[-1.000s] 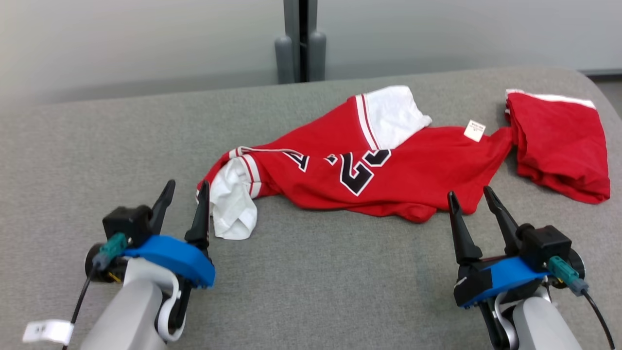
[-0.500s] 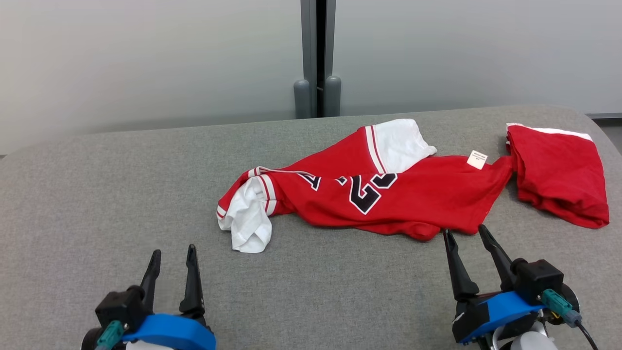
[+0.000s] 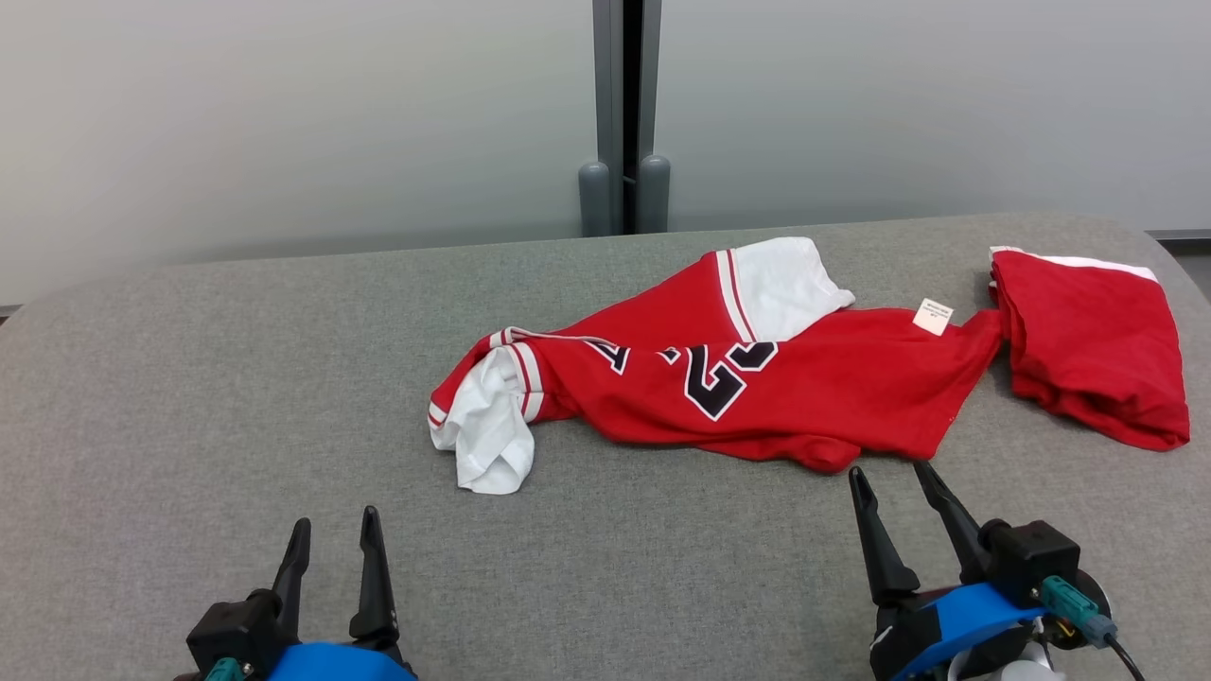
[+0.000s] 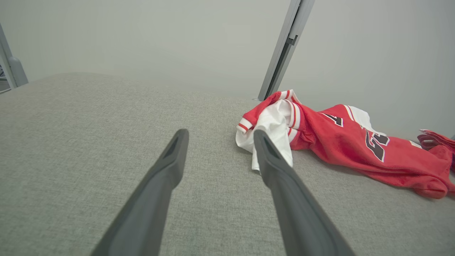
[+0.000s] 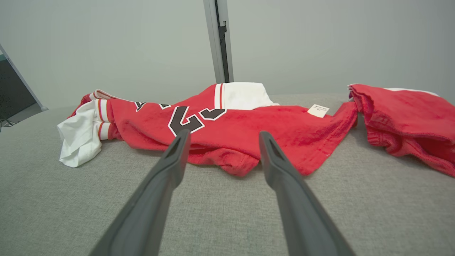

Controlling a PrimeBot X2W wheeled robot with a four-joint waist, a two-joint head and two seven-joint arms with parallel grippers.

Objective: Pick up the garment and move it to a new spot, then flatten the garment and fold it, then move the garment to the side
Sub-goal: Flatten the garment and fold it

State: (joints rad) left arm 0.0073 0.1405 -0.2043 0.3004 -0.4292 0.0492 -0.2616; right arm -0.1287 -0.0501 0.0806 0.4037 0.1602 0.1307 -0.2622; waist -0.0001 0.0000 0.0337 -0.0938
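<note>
Garment (image 3: 785, 397) lies just beyond right fingers (image 3: 872, 539), farther from left fingers (image 3: 374, 567).

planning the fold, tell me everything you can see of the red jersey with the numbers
The red jersey looks like soft knit, with white sleeves edged in red-and-white stripes, black white-outlined numbers and a small white tag. It lies crumpled, partly folded over itself, stretched left to right on the grey padded surface. Its right corner meets a second red bundle. The left gripper and right gripper, both open, sit clear of it.
</note>
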